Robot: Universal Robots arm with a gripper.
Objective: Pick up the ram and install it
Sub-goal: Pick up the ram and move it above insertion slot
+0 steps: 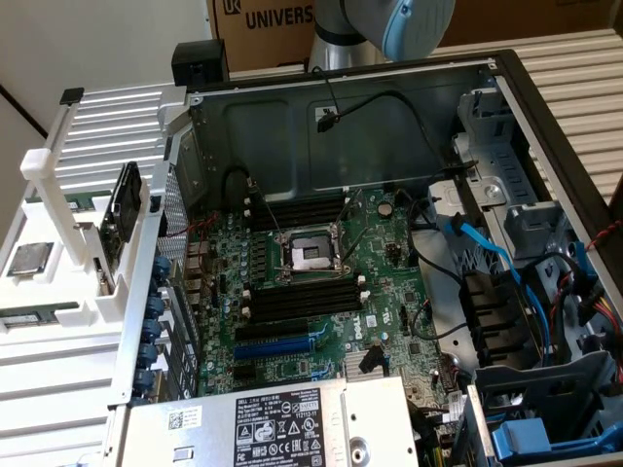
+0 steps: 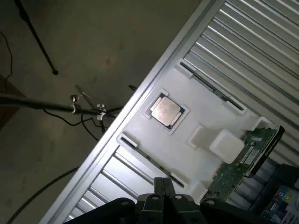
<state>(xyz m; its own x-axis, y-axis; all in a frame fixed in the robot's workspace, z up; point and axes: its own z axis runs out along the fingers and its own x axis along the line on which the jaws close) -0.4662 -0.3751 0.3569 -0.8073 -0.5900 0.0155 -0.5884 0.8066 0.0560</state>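
Open black metal computer case (image 1: 506,88) at the exterior view's centre; white plastic parts tray (image 1: 73,292) at its left. The ram (image 2: 149,158), a long thin dark stick, lies slotted along the tray's lower edge, its long axis oblique to the black gripper (image 2: 163,186), which is well above the tray with its fingers pressed together, empty.

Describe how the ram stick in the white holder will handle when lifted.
The ram stick is a thin board: probably stiff and light. Being long and narrow, it may tilt in a grip. Seated in a groove of the white holder, it may drag.
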